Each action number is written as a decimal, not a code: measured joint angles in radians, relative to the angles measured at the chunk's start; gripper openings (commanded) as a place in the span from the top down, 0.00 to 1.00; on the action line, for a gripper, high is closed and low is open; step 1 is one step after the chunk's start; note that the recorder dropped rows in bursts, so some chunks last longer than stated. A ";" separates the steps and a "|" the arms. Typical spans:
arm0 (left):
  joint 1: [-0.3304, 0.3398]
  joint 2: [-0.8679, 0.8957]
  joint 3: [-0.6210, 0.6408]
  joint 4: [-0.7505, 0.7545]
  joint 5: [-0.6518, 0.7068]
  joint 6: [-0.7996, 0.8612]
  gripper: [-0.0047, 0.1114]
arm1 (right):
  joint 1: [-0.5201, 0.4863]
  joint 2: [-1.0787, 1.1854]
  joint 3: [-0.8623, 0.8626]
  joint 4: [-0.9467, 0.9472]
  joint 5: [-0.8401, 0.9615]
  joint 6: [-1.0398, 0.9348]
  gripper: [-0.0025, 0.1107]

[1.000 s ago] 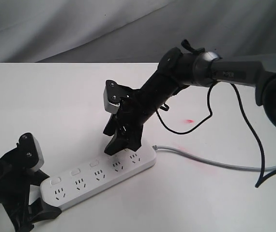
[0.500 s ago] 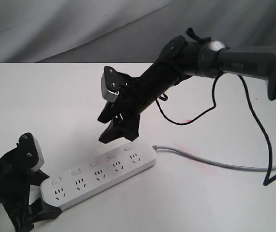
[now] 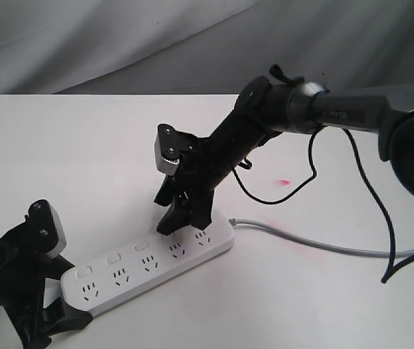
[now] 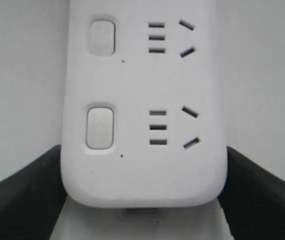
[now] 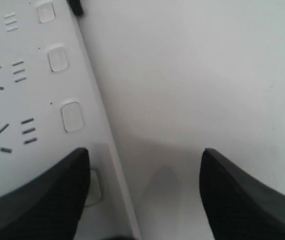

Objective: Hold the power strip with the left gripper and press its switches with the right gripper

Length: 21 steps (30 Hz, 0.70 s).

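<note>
The white power strip (image 3: 149,265) lies slanted on the white table, its grey cable (image 3: 323,247) running off to the right. My left gripper (image 3: 60,302) is shut on the strip's near rounded end (image 4: 142,175), a black finger (image 4: 17,195) on each side. My right gripper (image 3: 184,219) is open and down on the strip's far part. One of its fingers (image 5: 37,195) rests over a switch (image 5: 95,187), half hiding it; the other finger (image 5: 247,195) hangs over bare table. Three more switches (image 5: 72,116) show in a row beyond it.
A loose black cable (image 3: 374,196) hangs from the right arm (image 3: 338,113) above the table. A small red light spot (image 3: 285,182) lies on the tabletop behind the strip. Grey cloth (image 3: 192,43) covers the background.
Half a second ago the right gripper was lifted off the strip; it has come back down onto the strip's far part. The left gripper and the strip have not moved.
</note>
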 measured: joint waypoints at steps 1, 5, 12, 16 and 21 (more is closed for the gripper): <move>0.000 0.000 0.000 0.000 0.000 0.000 0.40 | 0.000 -0.010 0.000 -0.013 -0.002 0.002 0.47; 0.000 0.000 0.000 0.000 0.000 0.000 0.40 | 0.000 -0.074 0.000 -0.039 -0.022 0.010 0.47; 0.000 0.000 0.000 0.000 0.000 0.000 0.40 | -0.023 -0.105 0.000 -0.127 -0.035 0.088 0.47; 0.000 0.000 0.000 0.000 0.000 0.000 0.40 | -0.062 -0.105 0.000 -0.142 -0.023 0.114 0.47; 0.000 0.000 0.000 0.000 0.000 0.000 0.40 | -0.069 -0.097 0.000 -0.108 -0.018 0.111 0.47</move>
